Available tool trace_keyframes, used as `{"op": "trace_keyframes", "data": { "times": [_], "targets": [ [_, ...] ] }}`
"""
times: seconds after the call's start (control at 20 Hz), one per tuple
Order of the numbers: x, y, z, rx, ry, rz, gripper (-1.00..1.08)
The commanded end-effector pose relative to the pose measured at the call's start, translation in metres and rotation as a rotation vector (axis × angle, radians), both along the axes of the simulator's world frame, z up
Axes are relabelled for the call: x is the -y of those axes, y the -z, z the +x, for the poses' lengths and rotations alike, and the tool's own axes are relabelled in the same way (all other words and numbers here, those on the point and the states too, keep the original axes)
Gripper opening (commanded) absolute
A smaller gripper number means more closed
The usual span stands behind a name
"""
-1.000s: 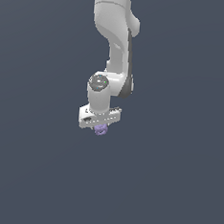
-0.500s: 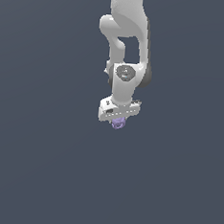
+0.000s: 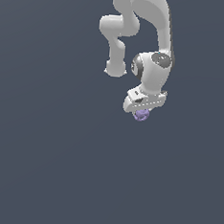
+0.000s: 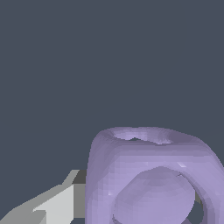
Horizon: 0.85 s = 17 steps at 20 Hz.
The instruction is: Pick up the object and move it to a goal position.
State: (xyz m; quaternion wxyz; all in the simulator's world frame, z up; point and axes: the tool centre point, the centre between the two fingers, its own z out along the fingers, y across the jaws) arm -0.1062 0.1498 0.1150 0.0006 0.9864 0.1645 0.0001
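Note:
The object (image 3: pixel 141 115) is a tiny pale-purple knobbly lump with a ring-shaped top. In the exterior view it hangs just under my white gripper (image 3: pixel 142 112), which is shut on it and holds it up in the air. In the wrist view the object (image 4: pixel 148 175) fills the near part of the picture, its ring opening facing the camera. One grey-white finger (image 4: pixel 57 201) shows pressed against its side; the other finger is hidden behind it.
The white arm (image 3: pixel 140 34) comes down from the top of the exterior view. All around is a flat dark grey-blue surface with no other object in view.
The arm has carried the object toward the exterior view's right and a little upward over the last second. The gripper stays shut on it.

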Motion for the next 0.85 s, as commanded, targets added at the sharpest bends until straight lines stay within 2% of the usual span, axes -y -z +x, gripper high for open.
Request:
{"op": "trace_keyframes", "data": {
  "times": [0.0, 0.4, 0.8],
  "targets": [
    [-0.024, -0.008, -0.008, 0.000, 0.002, 0.000, -1.00],
    [-0.074, -0.025, -0.021, 0.000, 0.002, 0.000, -1.00],
    [-0.084, -0.028, -0.021, 0.000, 0.002, 0.001, -1.00]
  ]
}}
